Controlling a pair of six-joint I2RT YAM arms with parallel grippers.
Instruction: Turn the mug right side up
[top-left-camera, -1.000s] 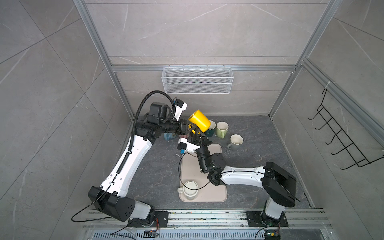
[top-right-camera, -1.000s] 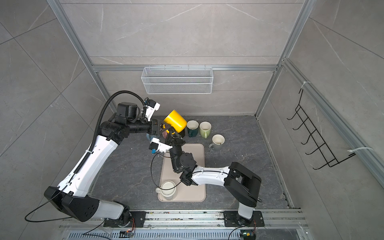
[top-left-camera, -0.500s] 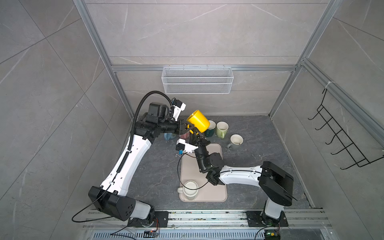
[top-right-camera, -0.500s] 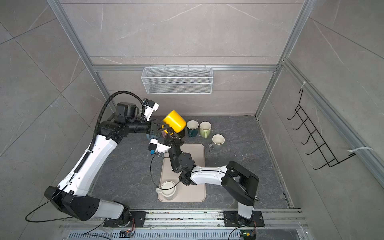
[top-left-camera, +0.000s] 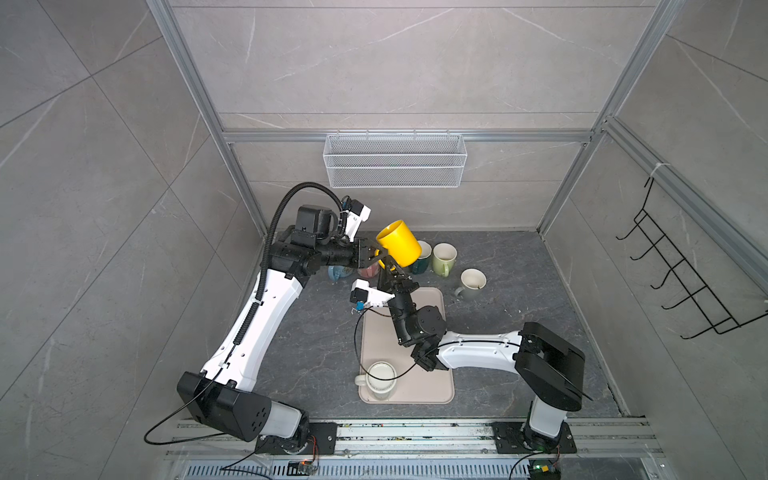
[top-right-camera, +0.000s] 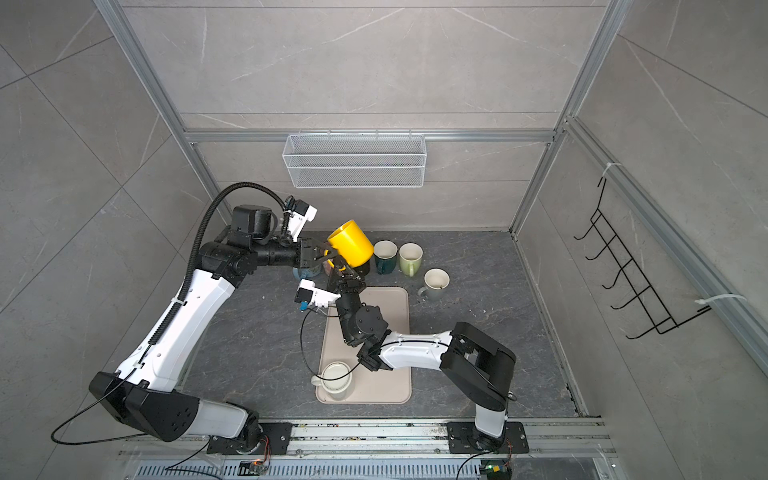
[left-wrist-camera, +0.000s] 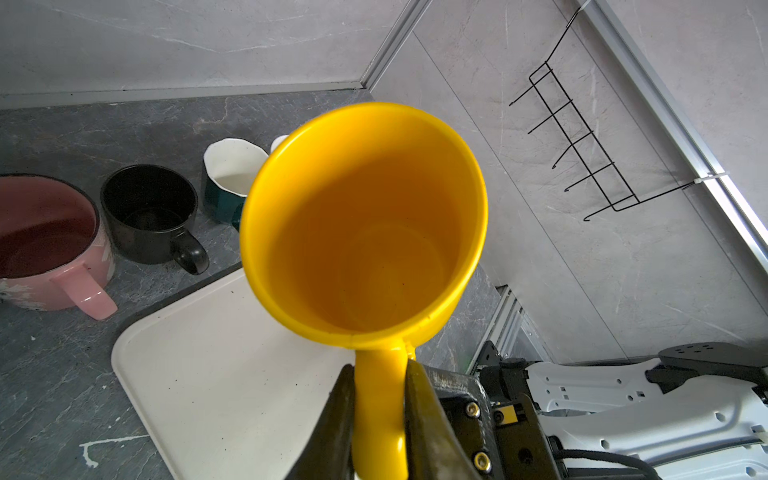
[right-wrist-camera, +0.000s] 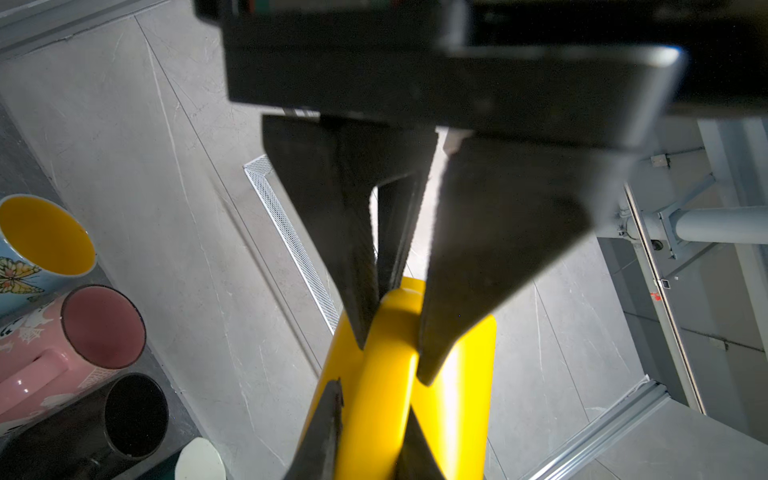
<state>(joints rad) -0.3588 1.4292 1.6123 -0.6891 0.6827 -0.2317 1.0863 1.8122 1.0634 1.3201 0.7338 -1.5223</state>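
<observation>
The yellow mug hangs tilted in the air above the back of the table in both top views. Its mouth faces the left wrist camera. My left gripper is shut on the mug's handle, one finger pressed on each side. My right gripper reaches up from below and is also shut on the handle, lower down than the left fingers. The mug's base is hidden.
A beige tray lies under the arms with a white mug on its near end. Several mugs stand along the back: pink, black, dark green, light green, grey. A wire basket and hook rack hang on the walls.
My left gripper still has its fingers closed on the mug's handle. The mug and the right arm have hardly moved.
</observation>
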